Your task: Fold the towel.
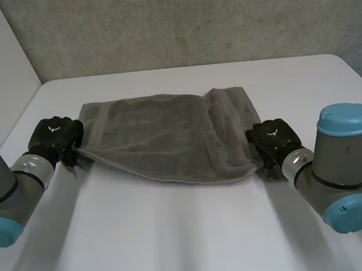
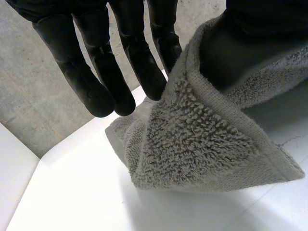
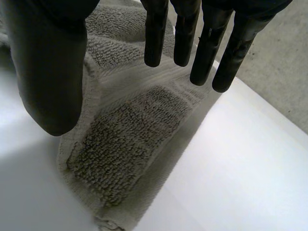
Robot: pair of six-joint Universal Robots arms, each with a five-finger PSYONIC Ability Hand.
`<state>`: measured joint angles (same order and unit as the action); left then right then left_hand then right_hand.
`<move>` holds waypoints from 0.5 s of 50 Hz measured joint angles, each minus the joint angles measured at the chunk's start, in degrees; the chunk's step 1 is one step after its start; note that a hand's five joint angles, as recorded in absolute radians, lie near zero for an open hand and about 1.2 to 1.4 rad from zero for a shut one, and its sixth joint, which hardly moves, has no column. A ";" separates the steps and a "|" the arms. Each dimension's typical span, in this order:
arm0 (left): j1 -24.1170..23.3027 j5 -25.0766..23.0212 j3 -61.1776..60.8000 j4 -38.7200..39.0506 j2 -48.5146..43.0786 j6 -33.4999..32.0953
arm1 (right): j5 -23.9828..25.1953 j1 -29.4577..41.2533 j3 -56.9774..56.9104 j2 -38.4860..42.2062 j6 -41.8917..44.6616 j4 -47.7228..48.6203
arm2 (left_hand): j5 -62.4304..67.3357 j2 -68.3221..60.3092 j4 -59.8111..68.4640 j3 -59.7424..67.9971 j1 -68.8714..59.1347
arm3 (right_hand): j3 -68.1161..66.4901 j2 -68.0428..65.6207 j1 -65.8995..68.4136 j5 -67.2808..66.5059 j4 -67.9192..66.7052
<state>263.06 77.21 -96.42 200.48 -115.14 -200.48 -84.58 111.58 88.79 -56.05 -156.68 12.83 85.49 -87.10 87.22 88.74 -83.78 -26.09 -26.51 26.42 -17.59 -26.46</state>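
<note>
One grey terry towel (image 1: 162,137) lies rumpled on the white desk (image 1: 177,237), with the left hand (image 1: 55,137) at its nine o'clock corner and the right hand (image 1: 273,139) at four o'clock. Left wrist view: a looped-pile corner is pinched between thumb and straight fingers (image 2: 96,72). Right wrist view: straight fingers (image 3: 154,33) are spread wide above flat, hemmed cloth.

The towel (image 1: 162,137) is rough, looped terry cloth — the table (image 1: 177,237) smooth, matt.
</note>
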 measured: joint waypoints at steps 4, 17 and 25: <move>0.00 -0.03 0.00 0.00 0.00 0.00 | -0.16 0.28 -0.85 1.31 -0.97 -0.38 | 0.00 0.00 0.00 0.00 0.00 | 0.00 0.00 0.00 0.03 0.00; 0.00 -0.04 -0.08 0.00 0.00 0.00 | -0.33 0.33 -1.43 1.98 -2.57 -0.54 | 0.00 0.00 0.00 0.00 0.00 | -9.73 -9.23 9.27 -7.97 -9.31; 0.04 0.14 0.06 0.00 0.00 0.02 | -0.51 0.00 -2.67 3.32 -4.06 -1.09 | 0.00 0.00 0.00 0.00 0.00 | -39.45 -39.70 39.52 -38.15 -39.27</move>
<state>263.10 77.35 -96.36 200.48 -115.14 -200.45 -85.10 111.59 86.12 -52.73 -160.74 11.74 85.49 -87.10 87.22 88.74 -83.77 -65.54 -66.20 65.94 -55.73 -65.73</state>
